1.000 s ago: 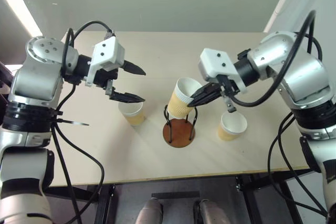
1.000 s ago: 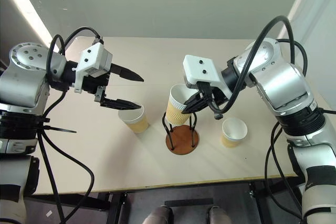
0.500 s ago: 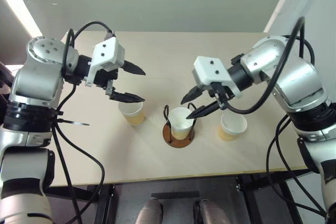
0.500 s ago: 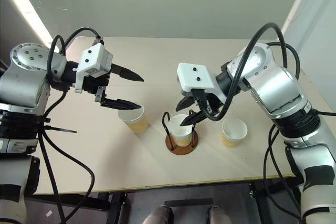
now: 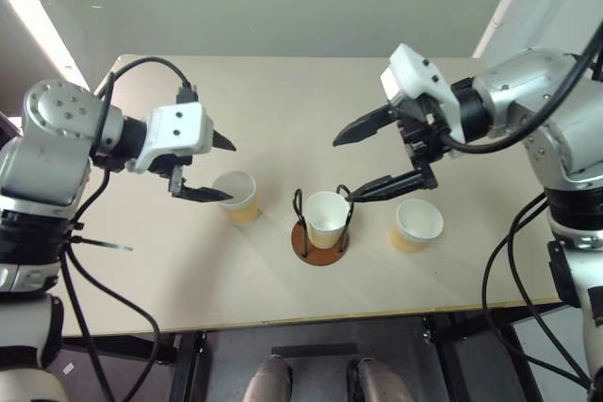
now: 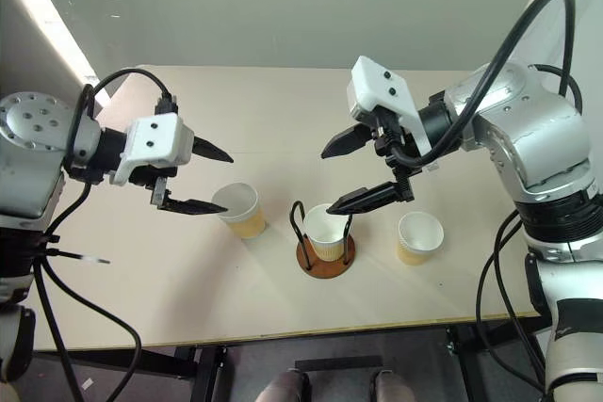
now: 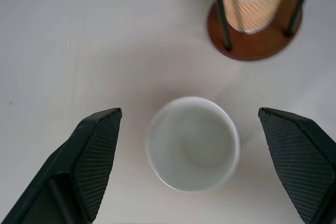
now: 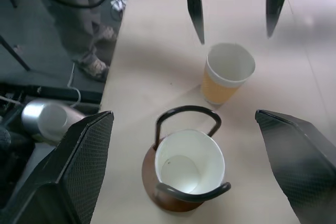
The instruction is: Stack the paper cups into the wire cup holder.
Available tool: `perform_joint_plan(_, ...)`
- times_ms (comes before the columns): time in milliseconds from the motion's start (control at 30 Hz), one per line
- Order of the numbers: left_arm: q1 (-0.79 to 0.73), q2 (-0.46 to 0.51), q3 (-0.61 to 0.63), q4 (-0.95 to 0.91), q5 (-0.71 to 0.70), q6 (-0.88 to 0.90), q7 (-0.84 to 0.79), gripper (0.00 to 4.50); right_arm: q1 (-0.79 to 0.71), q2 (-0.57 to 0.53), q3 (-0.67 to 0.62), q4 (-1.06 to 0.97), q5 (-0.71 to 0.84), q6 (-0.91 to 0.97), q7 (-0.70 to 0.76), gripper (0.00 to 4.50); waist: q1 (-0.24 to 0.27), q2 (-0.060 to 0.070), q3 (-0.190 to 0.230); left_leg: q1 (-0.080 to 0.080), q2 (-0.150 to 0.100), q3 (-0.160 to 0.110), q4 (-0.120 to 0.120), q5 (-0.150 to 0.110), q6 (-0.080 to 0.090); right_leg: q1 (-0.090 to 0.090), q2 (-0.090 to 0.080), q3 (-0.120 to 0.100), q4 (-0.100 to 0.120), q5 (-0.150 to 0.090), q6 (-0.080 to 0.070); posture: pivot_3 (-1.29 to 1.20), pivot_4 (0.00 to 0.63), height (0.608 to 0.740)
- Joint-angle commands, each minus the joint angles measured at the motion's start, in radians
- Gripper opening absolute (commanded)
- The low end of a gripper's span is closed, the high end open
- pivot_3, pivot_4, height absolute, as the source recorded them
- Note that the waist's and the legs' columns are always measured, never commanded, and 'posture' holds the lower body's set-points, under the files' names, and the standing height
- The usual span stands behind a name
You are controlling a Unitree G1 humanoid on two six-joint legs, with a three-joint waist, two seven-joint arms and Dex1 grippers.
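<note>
The cup (image 5: 326, 218) has dropped from the right gripper (image 5: 360, 164) into the wire holder (image 5: 320, 240); both grippers' fingers are apart, the left gripper (image 5: 219, 168) over another cup (image 5: 236, 197).

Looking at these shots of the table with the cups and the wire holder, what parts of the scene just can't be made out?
- Tan-yellow paper cup in the black wire cup holder with the reddish-brown disc base: its rim is cut off by the left wrist view's edge.
- Tan-yellow paper cup on the robot's left: the left gripper overlaps its rim in the head views.
- Person standing beside the light wooden table: cut off above the legs by the right wrist view's edge.
</note>
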Motion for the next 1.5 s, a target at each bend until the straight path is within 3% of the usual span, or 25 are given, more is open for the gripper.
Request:
perform_joint_plan(33,0.005,0.029,0.027,-0.035,0.024,-0.025,0.024,4.50,-0.029,-0.029,-0.043,-0.003,0.033,-0.001,0.012,4.48,0.000,0.000,0.000,0.000,0.000,0.000,0.000,0.000,0.000,0.000,0.000,0.000,0.000,-0.001,-0.002,0.00,0.150,0.740)
perform_joint_plan(900,0.107,0.019,-0.062,0.037,0.135,-0.178,-0.001,4.50,-0.035,-0.088,-0.023,-0.012,0.075,0.040,0.038,4.48,-0.001,0.000,0.000,0.000,0.000,0.000,0.000,0.001,0.001,0.000,0.000,0.000,0.002,-0.001,-0.006,0.00,0.150,0.740)
perform_joint_plan(1367,0.008,-0.113,-0.129,0.223,0.212,-0.297,0.012,4.50,-0.008,-0.078,-0.057,-0.050,0.112,0.036,-0.003,4.48,0.000,0.000,0.000,0.000,0.000,0.000,0.000,0.001,0.001,0.000,0.000,0.000,0.002,0.002,0.000,0.00,0.150,0.740)
perform_joint_plan(1500,-0.022,-0.139,-0.133,0.240,0.206,-0.300,-0.001,3.54,-0.002,-0.087,-0.060,-0.057,0.123,0.038,-0.012,4.50,0.000,0.000,0.000,0.000,0.000,0.000,0.000,0.001,0.001,0.000,0.000,0.000,0.001,0.003,0.001,0.00,0.150,0.740)
